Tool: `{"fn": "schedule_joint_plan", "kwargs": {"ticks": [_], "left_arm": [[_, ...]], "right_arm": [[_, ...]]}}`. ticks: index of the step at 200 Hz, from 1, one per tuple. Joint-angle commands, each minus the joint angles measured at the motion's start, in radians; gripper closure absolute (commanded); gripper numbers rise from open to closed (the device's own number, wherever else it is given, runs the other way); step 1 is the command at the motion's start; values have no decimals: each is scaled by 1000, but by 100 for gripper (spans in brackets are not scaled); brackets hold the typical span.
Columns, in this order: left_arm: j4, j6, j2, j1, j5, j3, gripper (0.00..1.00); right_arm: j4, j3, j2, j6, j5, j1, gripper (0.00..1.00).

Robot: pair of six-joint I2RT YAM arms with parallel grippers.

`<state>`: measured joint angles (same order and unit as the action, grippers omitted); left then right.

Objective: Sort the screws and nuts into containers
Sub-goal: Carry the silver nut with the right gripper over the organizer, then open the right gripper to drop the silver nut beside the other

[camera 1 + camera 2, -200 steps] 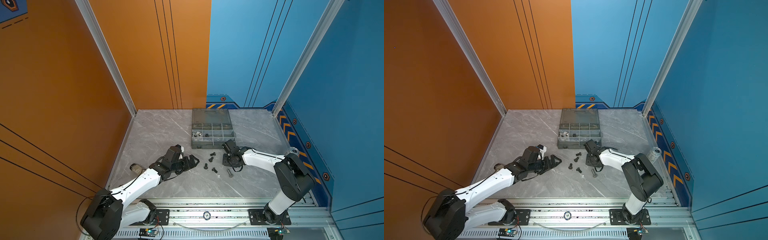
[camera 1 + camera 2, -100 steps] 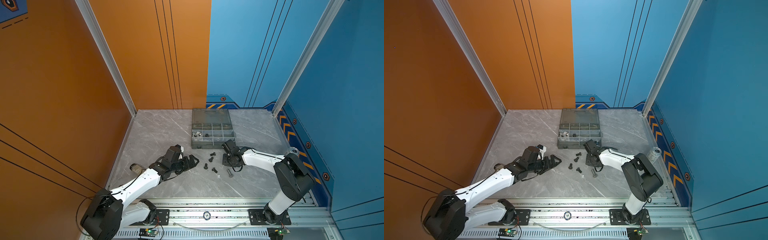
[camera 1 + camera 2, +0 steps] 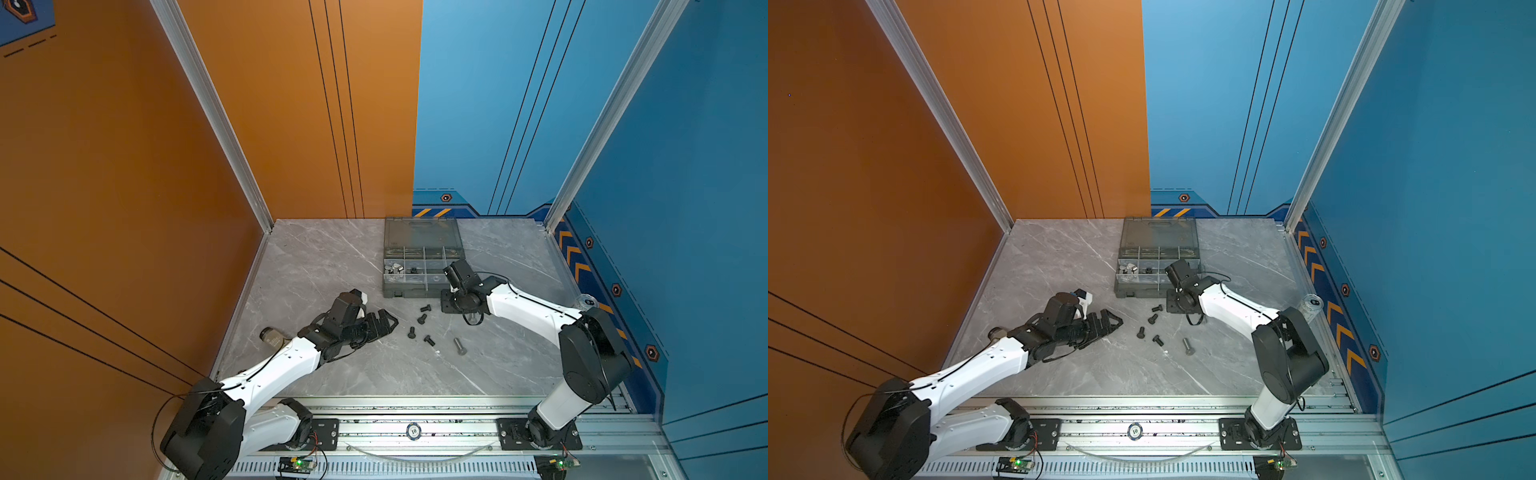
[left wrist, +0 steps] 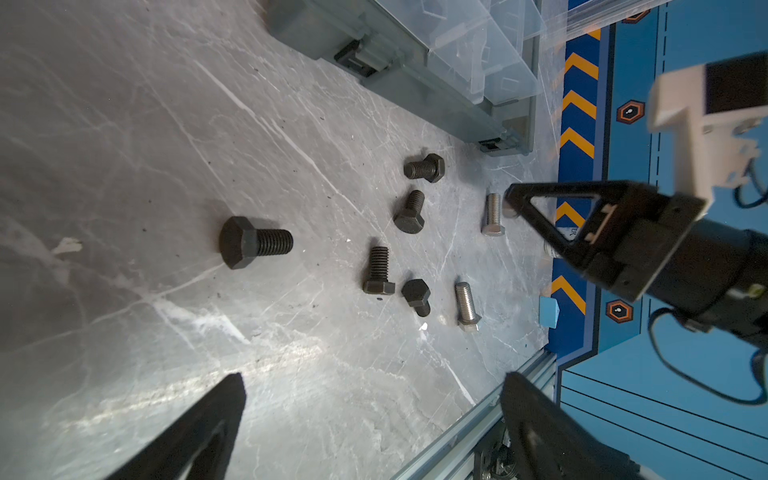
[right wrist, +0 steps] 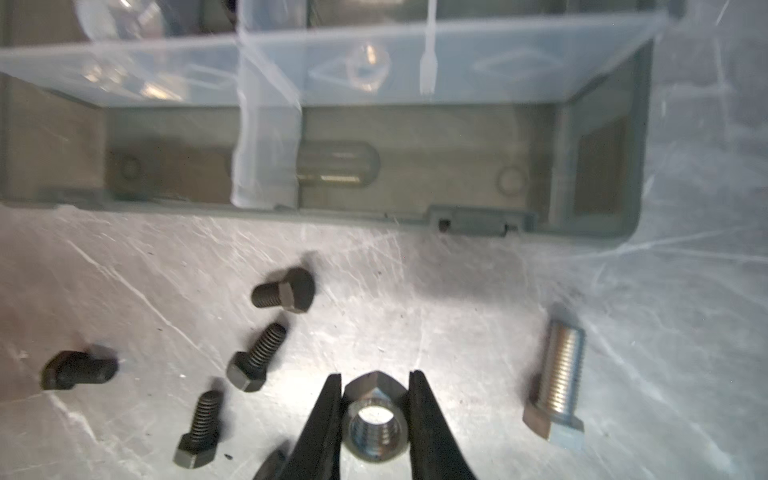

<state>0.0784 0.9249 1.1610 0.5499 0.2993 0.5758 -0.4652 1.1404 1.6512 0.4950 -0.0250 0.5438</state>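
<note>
The right gripper [image 5: 375, 380] held its two black fingers [image 5: 324, 415] narrowly together on a silver hex nut [image 5: 374, 428], pinching it across two opposite flats. The nut's threaded bore opened toward the wrist camera. The nut was held clear of the grey marbled tabletop [image 3: 332, 266]. It sat just in front of the front wall of the smoky grey translucent organizer box [image 3: 409, 291], near the box's right front corner, with the box's lid [image 3: 422, 232] lying open behind.

Just beside the held nut a longer silver hex-head screw [image 5: 555, 382] lay on its side. Its long axis ran roughly square to the box wall, with the threaded end toward the box and the head away from it. A second silver screw [image 3: 459, 345] lay farther from the box, nearly parallel, with its head toward the front rail.

The left gripper [image 3: 384, 322] lay low over the table with its jaws spread wide and nothing between them, aimed at the short black hex-head screws [image 3: 422, 318]. These were scattered between the arms, most on their sides and pointing different ways. In the left wrist view the nearest black screw [image 4: 255, 243] lay flat with its shank aimed at the others.

In the box, small silver pieces [image 3: 394, 268] sat in a compartment on its left side. A dark piece [image 3: 413, 271] sat in the next compartment to the right.
</note>
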Motion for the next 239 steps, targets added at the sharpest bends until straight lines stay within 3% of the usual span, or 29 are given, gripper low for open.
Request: {"fn": "schedule_joint_plan", "kwargs": {"ticks": [1,98,187,239], "left_arm": [[6,-6,-15,-6,2,-17,2],[13,-1,-37,-7,-6,-21,2],[18,-8,-47,-13,-11,-25,2],[25,-8,-49,-21,-10,-29,2]], "right_arm": [[-51,84,-9,-87,25,-25,100],[-124,468,243,-143,52,-108,100],[-139,619,477,-138,80,-124,100],[-142,621,496,-140,78,-127,85]]}}
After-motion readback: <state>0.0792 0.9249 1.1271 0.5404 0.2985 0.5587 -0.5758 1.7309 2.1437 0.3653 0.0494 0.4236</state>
